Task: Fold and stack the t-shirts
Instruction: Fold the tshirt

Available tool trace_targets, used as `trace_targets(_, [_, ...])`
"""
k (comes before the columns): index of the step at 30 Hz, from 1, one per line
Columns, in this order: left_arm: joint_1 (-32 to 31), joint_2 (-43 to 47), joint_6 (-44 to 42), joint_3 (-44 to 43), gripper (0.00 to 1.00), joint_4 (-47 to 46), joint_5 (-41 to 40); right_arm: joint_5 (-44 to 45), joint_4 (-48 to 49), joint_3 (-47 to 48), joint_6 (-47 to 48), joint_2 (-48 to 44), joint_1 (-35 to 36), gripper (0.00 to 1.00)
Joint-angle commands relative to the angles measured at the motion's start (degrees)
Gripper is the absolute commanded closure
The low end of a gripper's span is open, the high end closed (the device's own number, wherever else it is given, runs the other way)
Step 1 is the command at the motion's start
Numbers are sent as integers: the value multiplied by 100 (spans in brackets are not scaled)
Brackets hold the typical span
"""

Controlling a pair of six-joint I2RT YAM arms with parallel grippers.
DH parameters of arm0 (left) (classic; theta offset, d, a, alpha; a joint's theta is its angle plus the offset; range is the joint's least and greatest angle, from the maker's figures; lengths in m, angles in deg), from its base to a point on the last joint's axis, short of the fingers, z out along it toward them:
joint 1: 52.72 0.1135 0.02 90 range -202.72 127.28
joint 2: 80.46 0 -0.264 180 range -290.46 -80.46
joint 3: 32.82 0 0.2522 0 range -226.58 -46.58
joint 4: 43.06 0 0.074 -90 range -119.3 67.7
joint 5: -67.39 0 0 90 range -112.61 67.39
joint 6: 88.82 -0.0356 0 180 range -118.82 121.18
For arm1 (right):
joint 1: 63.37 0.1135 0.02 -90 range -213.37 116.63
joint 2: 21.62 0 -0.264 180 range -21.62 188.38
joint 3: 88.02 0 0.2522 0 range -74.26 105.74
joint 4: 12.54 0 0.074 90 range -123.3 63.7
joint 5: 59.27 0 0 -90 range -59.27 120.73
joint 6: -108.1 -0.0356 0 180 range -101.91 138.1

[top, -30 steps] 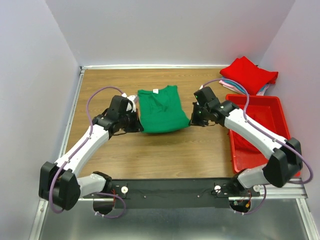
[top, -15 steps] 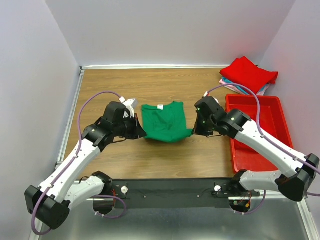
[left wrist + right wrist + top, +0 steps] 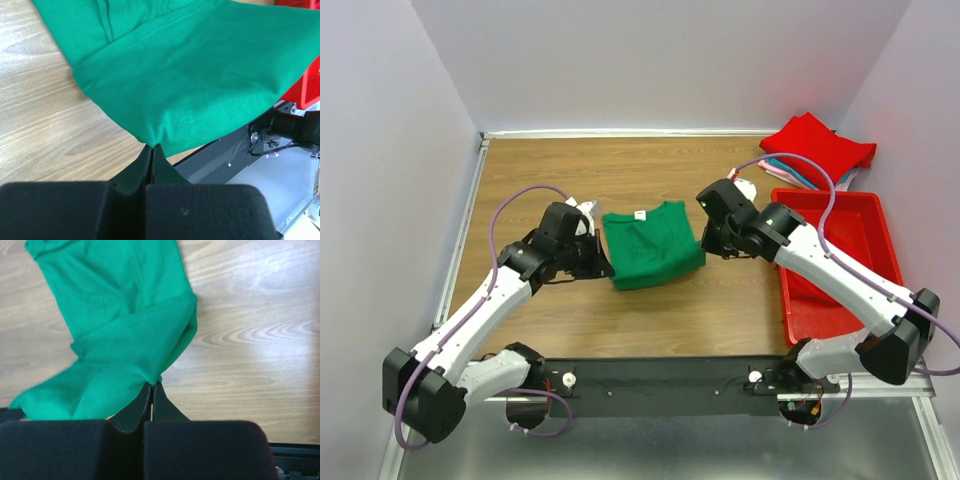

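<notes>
The bright green t-shirt [image 3: 650,245] lies partly folded at the middle of the wooden table, its white neck label at the far edge. My left gripper [image 3: 605,268] is shut on its near left corner, seen in the left wrist view [image 3: 152,146] with green cloth [image 3: 200,75] spreading away from the tips. My right gripper [image 3: 705,250] is shut on its near right corner, seen in the right wrist view [image 3: 152,384] with the shirt [image 3: 120,325] draped over the wood. A stack of folded t-shirts [image 3: 817,148], red on top of pink and light blue, sits at the far right.
A red plastic bin [image 3: 814,302] stands at the right edge, under my right arm. The black arm base rail [image 3: 660,385] runs along the near edge. Walls close the left, back and right sides.
Both grippers have drawn the shirt's near edge toward me and lifted it a little. The shirt now lies closer to me. Both arms swung slightly inward.
</notes>
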Motion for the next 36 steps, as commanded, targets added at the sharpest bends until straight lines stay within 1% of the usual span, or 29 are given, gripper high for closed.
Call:
trace_targets(1, [25, -260, -49, -93, 100, -85, -139, 625, 7, 387, -200, 236, 36, 99])
trace_targets(6, [297, -673, -251, -286, 100, -50, -173, 942, 16, 747, -112, 737, 27, 99])
trace_targets(11, [833, -884, -540, -620, 100, -102, -130, 1390, 16, 1239, -68, 1089, 1, 99])
trace_targets(15, [957, -1497, -786, -944, 100, -146, 133, 1575, 51, 1617, 134, 1449, -105, 99])
trace_targets(19, [1080, -1939, -937, -1279, 100, -138, 134, 1628, 86, 2004, 397, 1880, -263, 99])
trace_targets(22, [1211, -2255, -1051, -1621, 100, -155, 160, 1566, 191, 2259, 599, 2309, -500, 99])
trace_targets(34, [1572, -3617, -1271, -2790, 100, 11, 336, 960, 482, 3296, 1302, 3400, -1264, 99])
trace_targets(36, [1625, -3801, -1288, -2862, 100, 12, 379, 890, 491, 3402, 1373, 3541, -1318, 99])
